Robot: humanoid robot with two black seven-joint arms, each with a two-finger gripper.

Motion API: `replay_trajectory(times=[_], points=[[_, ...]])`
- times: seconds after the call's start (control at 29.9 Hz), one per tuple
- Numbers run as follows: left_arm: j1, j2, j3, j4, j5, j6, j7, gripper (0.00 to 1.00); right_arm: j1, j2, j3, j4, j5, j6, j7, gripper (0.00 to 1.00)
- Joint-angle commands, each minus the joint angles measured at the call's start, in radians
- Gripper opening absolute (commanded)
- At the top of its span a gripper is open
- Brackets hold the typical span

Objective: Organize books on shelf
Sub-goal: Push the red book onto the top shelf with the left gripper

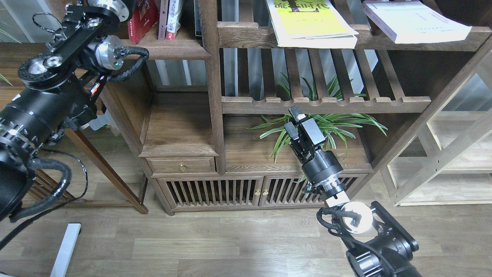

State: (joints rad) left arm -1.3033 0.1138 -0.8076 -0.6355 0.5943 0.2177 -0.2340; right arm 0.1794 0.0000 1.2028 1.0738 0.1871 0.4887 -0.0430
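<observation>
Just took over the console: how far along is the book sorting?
Done: small red book stands on the dark solid shelf. In hand: nothing visible; right end effector idles by the plant. Left: yellow-white book and pale thick book lie flat on slats.

Home study or furnished living room, by look of it. Walnut-coloured bookcase point(209, 96) fills wall: solid shelf point(153, 48) with upright books, slatted shelves with scalloped rail point(326, 104), small drawer with brass knob point(182, 167), slatted cabinet doors point(215, 191) below. Yellow-white book point(307, 23) and pale book point(415, 21) lie flat on top rail. Potted spider plant point(319, 127) sits in lower bay. Wood-plank floor point(211, 242). Lighter wooden frame point(442, 161) stands at right.
</observation>
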Motion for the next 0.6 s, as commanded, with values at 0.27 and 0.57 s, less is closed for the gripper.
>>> replay_trajectory(times=[0.27,0.57], points=[[-0.065,-0.028,0.001,-0.001,-0.001,0.000,0.005,0.34,0.000,0.000,0.000,0.000,0.000,0.000,-0.001,0.95],[-0.080,-0.025,0.001,-0.019,-0.002,0.000,0.005,0.38,0.000,0.000,0.000,0.000,0.000,0.000,-0.001,0.95]])
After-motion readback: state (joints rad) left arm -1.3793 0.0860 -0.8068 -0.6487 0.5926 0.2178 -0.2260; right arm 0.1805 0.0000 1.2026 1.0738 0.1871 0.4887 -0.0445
